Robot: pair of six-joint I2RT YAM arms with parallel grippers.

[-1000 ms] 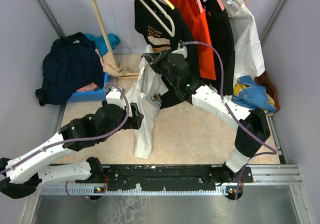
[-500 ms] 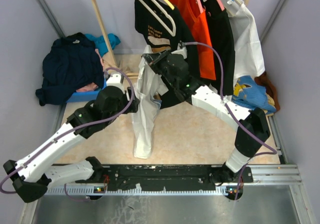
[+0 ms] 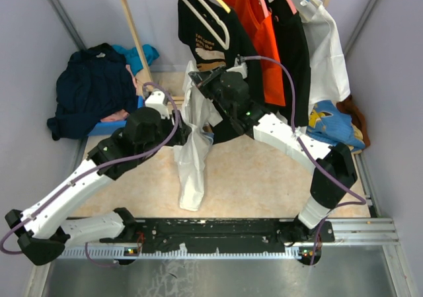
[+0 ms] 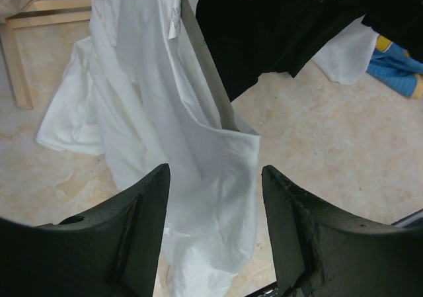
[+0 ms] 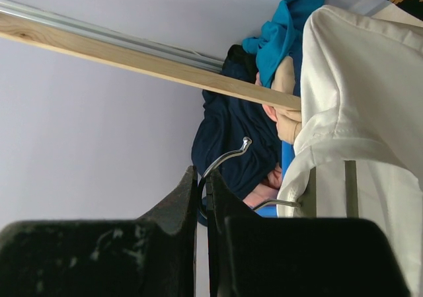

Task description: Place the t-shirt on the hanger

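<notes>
Right gripper [image 5: 201,178] is clamping the silver hook of the hanger [image 5: 228,155], holding it up near the wooden rail [image 5: 132,59]. The t-shirt [image 3: 192,158] is hanging from it in a long, twisted drape. Left gripper [image 4: 215,171] is standing partly open around the lower cloth, not pinching it (contact unclear).

Risks, as I am judging them:
- A downward tug is likely to drag the draped shoulder off the hanger.
- The thin wire may swivel in the jaws.
- Grabbing bunched layers risks leaving the other shoulder unseated.
</notes>
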